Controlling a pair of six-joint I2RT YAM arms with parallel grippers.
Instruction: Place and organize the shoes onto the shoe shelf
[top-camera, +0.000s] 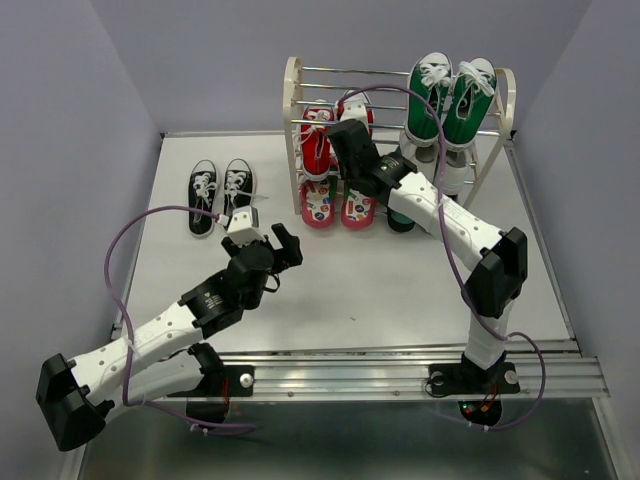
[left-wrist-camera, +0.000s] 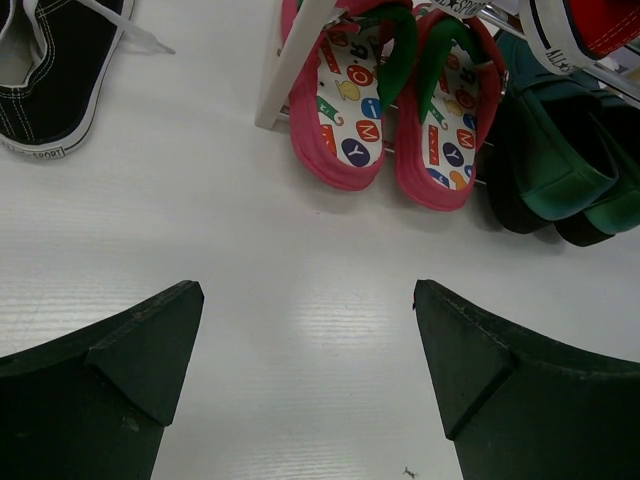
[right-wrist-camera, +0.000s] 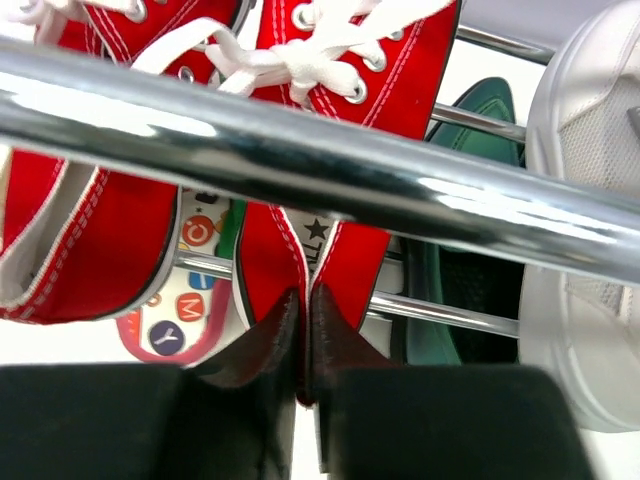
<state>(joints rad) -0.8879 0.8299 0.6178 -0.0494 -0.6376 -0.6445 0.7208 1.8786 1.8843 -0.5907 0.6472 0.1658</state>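
The shoe shelf (top-camera: 292, 120) stands at the back of the table. On its middle tier are the red sneakers (top-camera: 317, 140). My right gripper (right-wrist-camera: 305, 310) is shut on the heel wall of the right-hand red sneaker (right-wrist-camera: 350, 90), under a silver rod (right-wrist-camera: 300, 150). The flip-flops (left-wrist-camera: 345, 110) lie on the lowest tier at the left. The black-white sneakers (top-camera: 220, 190) sit side by side on the table left of the shelf. My left gripper (left-wrist-camera: 310, 300) hovers open over bare table in front of the flip-flops, holding nothing.
Green-and-white sneakers (top-camera: 450, 95) stand on the top tier at the right. Dark green boots (left-wrist-camera: 560, 160) fill the lowest tier to the right of the flip-flops. The shelf's cream leg (left-wrist-camera: 290, 70) rises just left of the flip-flops.
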